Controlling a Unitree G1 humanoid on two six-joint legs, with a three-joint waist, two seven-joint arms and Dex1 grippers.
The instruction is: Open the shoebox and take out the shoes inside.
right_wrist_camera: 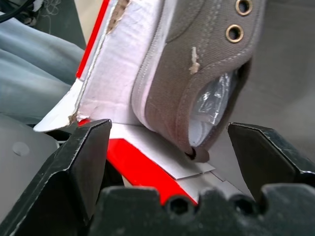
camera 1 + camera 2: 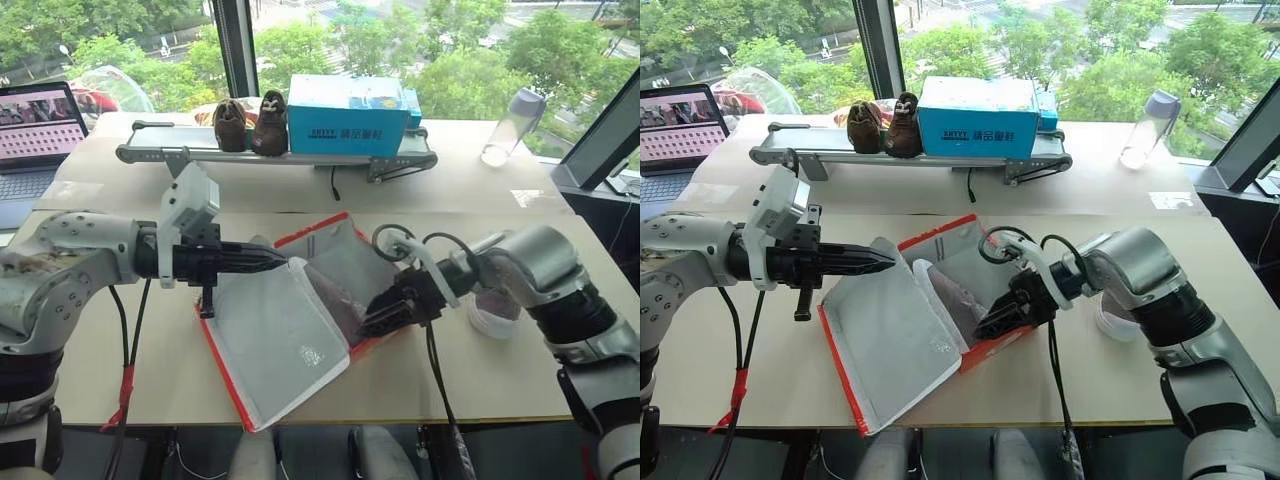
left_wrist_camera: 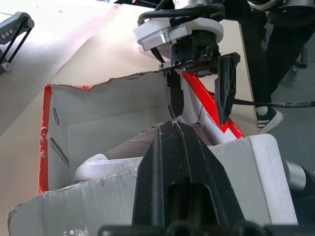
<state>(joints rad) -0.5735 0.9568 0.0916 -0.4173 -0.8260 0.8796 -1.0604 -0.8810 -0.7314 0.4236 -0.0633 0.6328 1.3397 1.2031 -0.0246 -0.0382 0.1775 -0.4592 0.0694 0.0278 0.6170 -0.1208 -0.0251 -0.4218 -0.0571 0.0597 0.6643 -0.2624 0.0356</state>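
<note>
Two grippers meet at the open shoebox [image 2: 940,300] on the table [image 2: 1120,370]; left gripper [image 2: 885,258], fingers pressed together, rests its tip against the raised lid [image 2: 890,340]; right gripper [image 3: 199,96], jaws apart, reaches into the box's near corner, a grey shoe [image 1: 197,64] between and just ahead of its fingers [image 1: 83,157], untouched.

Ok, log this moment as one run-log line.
shoebox: lid open | left tool: shut, at lid edge | right tool: open, at shoe in box | shoes: not yet out
</note>
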